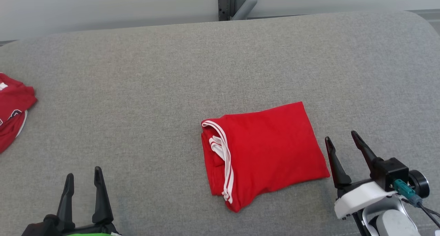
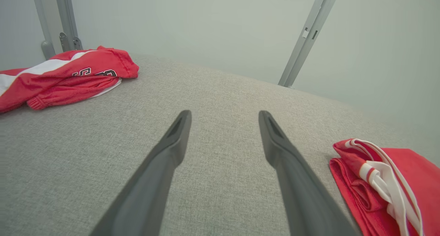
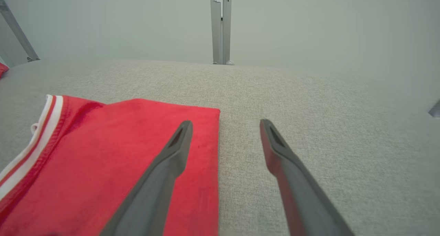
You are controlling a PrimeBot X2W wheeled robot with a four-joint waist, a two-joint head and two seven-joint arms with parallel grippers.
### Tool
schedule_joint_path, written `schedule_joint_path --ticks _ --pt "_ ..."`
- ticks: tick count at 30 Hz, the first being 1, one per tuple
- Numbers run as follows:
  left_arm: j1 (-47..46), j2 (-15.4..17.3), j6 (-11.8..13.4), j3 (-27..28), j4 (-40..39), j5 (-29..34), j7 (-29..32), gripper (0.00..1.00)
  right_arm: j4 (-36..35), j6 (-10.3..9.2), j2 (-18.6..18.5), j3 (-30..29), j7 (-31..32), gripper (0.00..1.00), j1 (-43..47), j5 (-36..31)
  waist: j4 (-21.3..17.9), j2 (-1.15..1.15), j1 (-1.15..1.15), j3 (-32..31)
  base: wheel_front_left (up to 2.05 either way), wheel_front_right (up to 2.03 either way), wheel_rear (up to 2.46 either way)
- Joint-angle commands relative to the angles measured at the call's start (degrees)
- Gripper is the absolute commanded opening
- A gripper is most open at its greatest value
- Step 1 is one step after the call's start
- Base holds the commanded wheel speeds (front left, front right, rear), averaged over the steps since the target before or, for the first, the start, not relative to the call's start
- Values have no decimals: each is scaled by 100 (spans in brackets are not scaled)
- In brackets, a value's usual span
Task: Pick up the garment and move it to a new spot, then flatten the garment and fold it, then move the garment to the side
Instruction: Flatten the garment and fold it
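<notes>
Looking down from the head camera, I find a crumpled red jersey (image 1: 13, 108) with white trim at the far left edge of the grey table (image 1: 137, 74). At lower left my left claw (image 1: 84, 172) is spread and empty over bare cloth, well apart from both red items; its wrist view shows the fingers of the left claw (image 2: 224, 114) parted, with the jersey (image 2: 68, 74) up to the left and the garment (image 2: 412, 174) at the right edge. The garment (image 1: 268, 150), red and folded into a rough rectangle, lies flat right of centre, its white-striped hem stacked along the left side. Just beside its right edge my right claw (image 1: 340, 136) is also spread, holding nothing. From the right wrist, the right claw (image 3: 225, 123) has one finger in front of the garment's (image 3: 113, 153) edge and the other over bare table.
</notes>
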Motion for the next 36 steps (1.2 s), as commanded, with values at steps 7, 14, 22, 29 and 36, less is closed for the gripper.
schedule_joint_path --ticks 7,14,22,29,36 --pt "144 7 -13 104 -131 272 -15 100 -88 -1 376 -800 -265 100 216 -621 68 0 0 -136 0 0 0" --pt "168 7 -28 133 -117 549 -15 100 -428 -2 561 -1230 -260 100 654 -775 117 0 0 -249 0 0 0" --pt "174 7 -57 136 -76 517 -15 100 -315 -3 618 -1137 -261 0 442 -692 166 0 0 -249 0 0 0" --pt "-60 7 -108 89 -136 586 -15 100 161 -3 619 -196 -261 0 -322 -782 302 0 0 115 0 0 0" --pt "-294 6 -171 19 -95 629 -16 100 1290 -3 640 738 -261 0 -1138 -932 514 0 0 506 0 0 0"
